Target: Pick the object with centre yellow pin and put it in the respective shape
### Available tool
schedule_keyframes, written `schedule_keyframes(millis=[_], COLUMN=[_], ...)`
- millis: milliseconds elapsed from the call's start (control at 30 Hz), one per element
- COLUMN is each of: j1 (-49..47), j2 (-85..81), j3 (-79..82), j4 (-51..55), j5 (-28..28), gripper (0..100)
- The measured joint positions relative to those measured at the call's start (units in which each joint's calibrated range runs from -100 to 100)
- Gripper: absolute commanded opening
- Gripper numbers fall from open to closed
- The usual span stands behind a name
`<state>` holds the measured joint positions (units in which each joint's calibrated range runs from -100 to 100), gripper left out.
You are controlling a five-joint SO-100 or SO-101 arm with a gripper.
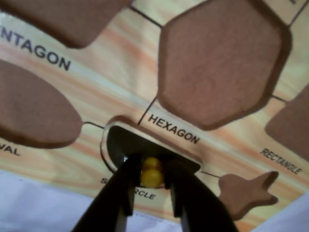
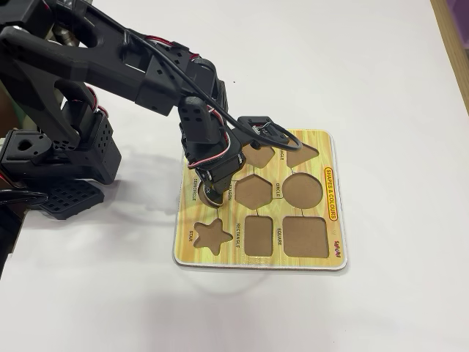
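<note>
The gripper [image 1: 153, 186] was pinching the yellow knob [image 1: 151, 177] of the dark piece [image 1: 126, 144], a finger on either side. The piece lay in the semicircle cutout [image 1: 112, 126] of the board [image 2: 328, 246], just below the hexagon hole [image 1: 219, 60] and beside the star hole [image 1: 246, 191] in the wrist view. It looked seated, or very nearly so; whether it lay fully flush could not be told. The carrying seemed done. What remained, as I judged it, was to let go of the knob and lift the arm [image 2: 110, 62] clear of the board.
</note>
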<state>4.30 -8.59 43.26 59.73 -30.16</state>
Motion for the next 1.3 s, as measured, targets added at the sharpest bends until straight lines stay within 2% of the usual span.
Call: schedule_keyframes(millis=[767, 1000, 1300], j1=[0.0, 0.0, 0.0], j2=[-0.1, -1.2, -1.2], j3=[0.1, 2.0, 2.0], j4=[0.3, 0.1, 0.1], j5=[0.0, -2.1, -2.3], gripper=[4, 3, 3])
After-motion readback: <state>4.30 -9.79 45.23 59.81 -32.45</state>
